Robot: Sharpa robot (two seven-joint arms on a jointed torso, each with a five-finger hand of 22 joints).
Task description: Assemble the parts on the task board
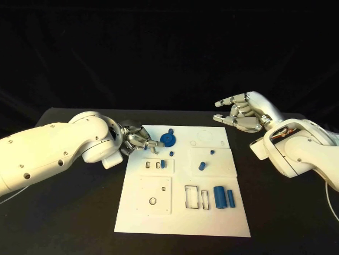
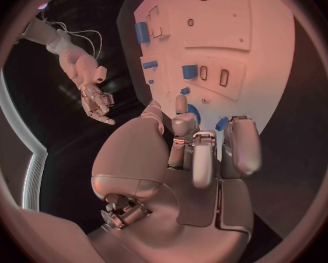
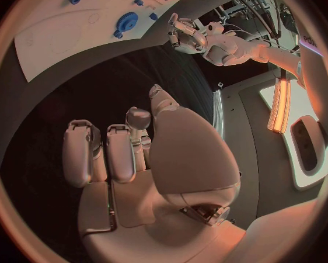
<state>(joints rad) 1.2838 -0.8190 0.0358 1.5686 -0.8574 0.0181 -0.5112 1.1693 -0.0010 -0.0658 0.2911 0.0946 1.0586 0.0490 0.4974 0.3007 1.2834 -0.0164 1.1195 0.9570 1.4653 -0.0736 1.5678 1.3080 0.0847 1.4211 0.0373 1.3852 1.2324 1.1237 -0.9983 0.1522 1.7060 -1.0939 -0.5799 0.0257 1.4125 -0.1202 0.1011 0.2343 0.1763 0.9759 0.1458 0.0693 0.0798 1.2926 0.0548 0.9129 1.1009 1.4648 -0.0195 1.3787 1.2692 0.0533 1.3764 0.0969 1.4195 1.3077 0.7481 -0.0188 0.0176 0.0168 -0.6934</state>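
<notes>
At the left edge of the task board (image 1: 131,212), our left hand (image 1: 136,141) reaches in with its fingers curled close beside the round blue part (image 1: 168,139); whether it already pinches something we cannot tell. Our right hand (image 1: 242,114) waits above the table, fingers apart and holding nothing (well clear of the board). We should lower slowly, keep the part upright, and align it before pressing.

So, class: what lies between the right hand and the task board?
Only bare black table, in the head view, separates the right hand from the task board.
</notes>
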